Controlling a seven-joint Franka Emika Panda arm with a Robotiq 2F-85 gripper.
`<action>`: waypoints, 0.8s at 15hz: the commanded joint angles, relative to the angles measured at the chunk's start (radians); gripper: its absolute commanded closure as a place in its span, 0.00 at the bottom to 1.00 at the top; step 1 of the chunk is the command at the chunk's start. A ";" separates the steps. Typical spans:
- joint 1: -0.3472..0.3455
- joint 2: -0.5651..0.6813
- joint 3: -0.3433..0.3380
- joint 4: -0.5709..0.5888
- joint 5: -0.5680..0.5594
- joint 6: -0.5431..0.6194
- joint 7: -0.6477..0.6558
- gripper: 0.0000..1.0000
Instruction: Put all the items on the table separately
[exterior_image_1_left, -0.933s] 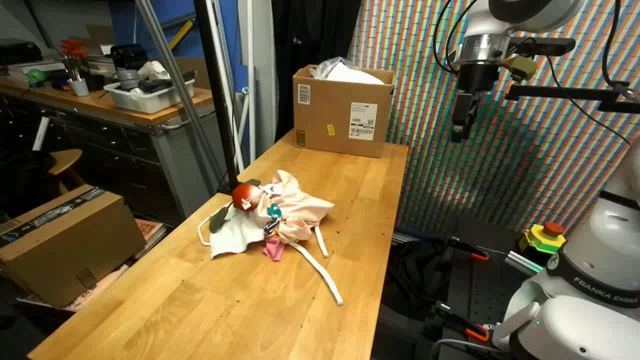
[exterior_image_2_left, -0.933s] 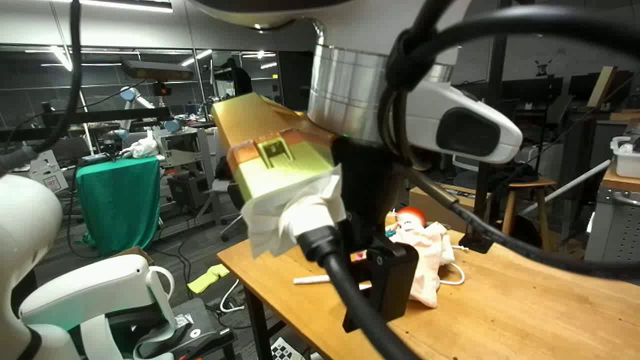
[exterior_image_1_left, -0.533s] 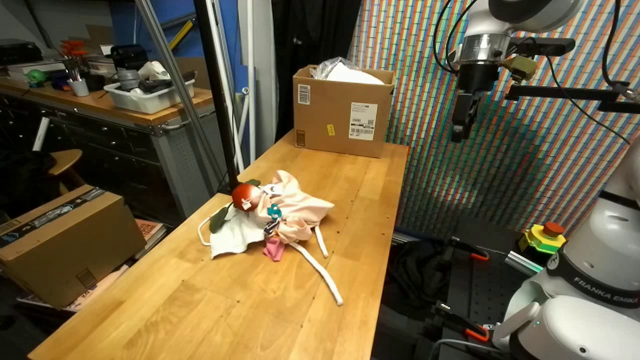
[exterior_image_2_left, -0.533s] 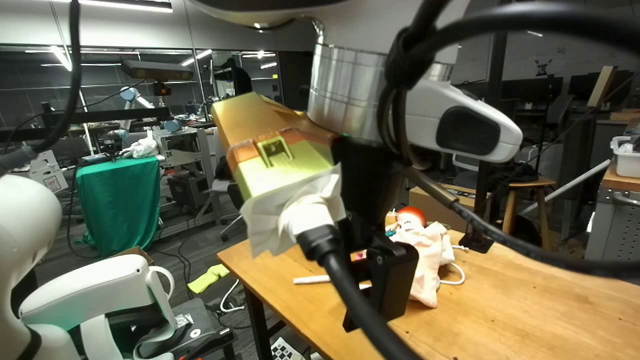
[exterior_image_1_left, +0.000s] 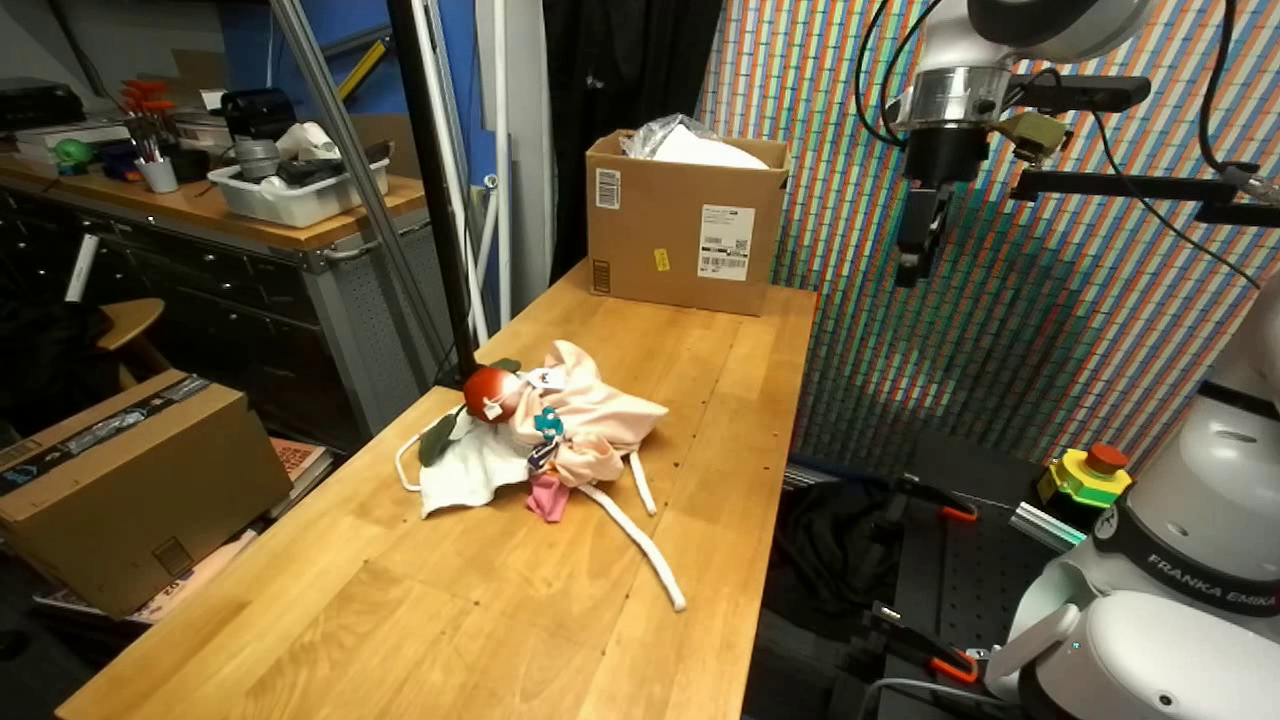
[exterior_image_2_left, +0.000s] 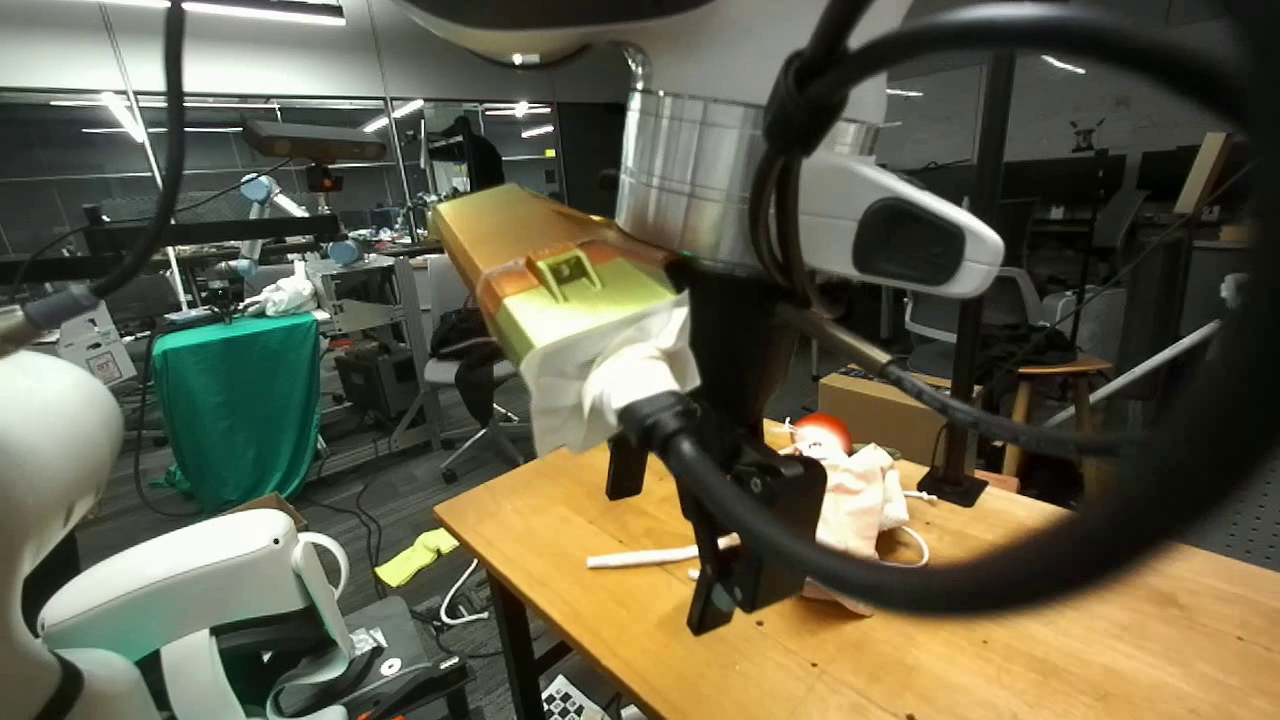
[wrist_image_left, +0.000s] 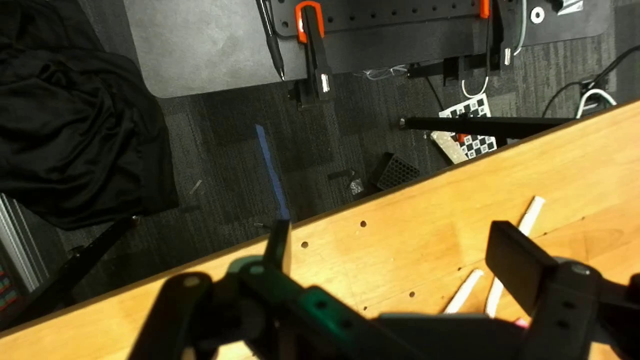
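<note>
At the centre of the frame in an exterior view, the items form a single heap on the wooden surface, several overlapping. A pale pink cloth, bunched, occupies the right of the heap. A red-orange ball sits at the upper left, just beside it. A white cloth spreads below the ball, with a dark green cloth at its left and a thin white cord looping out leftward. A deep pink cloth protrudes at the bottom. A white curved stick extends toward the lower right; a shorter white length lies near it. Whether the two join under the heap cannot be told.

Jaws: spread apart, located in the upper right of the frame, well apart from the heap. The wrist view shows the surface between them; the jaw at right partly covers the white curved stick.

A cardboard box stands on the surface, upper centre.
</note>
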 joint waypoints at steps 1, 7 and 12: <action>0.036 0.048 0.083 0.051 0.020 0.016 0.040 0.00; 0.127 0.162 0.192 0.155 0.053 0.032 0.081 0.00; 0.183 0.323 0.260 0.298 0.077 0.042 0.107 0.00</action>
